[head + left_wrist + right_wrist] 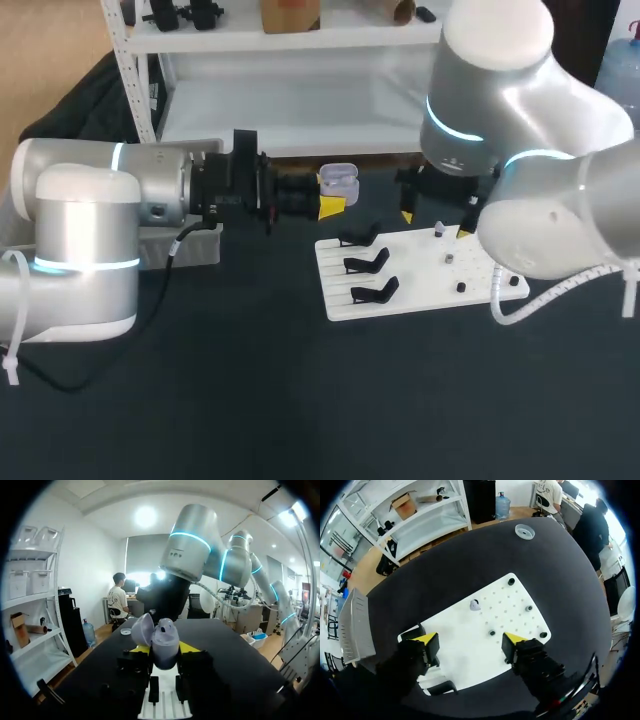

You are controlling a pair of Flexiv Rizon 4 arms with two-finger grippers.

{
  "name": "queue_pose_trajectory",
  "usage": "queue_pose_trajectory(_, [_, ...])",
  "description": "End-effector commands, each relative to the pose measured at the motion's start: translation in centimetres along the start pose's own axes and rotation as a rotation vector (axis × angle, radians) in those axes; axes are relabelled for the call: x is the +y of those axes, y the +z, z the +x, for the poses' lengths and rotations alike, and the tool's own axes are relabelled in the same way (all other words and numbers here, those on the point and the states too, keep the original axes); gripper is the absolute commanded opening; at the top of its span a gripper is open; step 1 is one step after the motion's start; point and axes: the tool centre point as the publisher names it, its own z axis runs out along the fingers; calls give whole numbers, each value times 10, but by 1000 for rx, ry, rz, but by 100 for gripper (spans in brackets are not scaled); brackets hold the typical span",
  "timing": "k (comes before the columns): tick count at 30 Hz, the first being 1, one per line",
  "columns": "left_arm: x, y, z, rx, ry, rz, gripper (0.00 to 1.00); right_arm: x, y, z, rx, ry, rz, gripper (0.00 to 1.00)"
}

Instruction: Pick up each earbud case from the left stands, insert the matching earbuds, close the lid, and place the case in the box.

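My left claw [165,654] pinches the lower shell of the earbud case [165,639], which looks light, glossy and slip-prone, on end above the desk [250,400] with its lid swung open, while my right claw [470,641] hangs wide over the white board [520,600] near a small lavender earbud [475,605].

Pale lavender earbud case [340,180], lid open, upright, held up in left tool [334,194], far-left of white board [420,285]. Three black stands [366,264] sit in a row on board's left part. One small lavender earbud [475,605] on its right part.
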Motion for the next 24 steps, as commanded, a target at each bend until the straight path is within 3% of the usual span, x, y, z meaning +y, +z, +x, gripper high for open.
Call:
queue_pose_trajectory(1, [-1,0,0,-1,1,-4,0,3,11,-8,15,-12,17,49])
queue_pose_trajectory(24, [-1,0,0,-1,1,-4,0,-3,46,-19,55,-1,64,38])
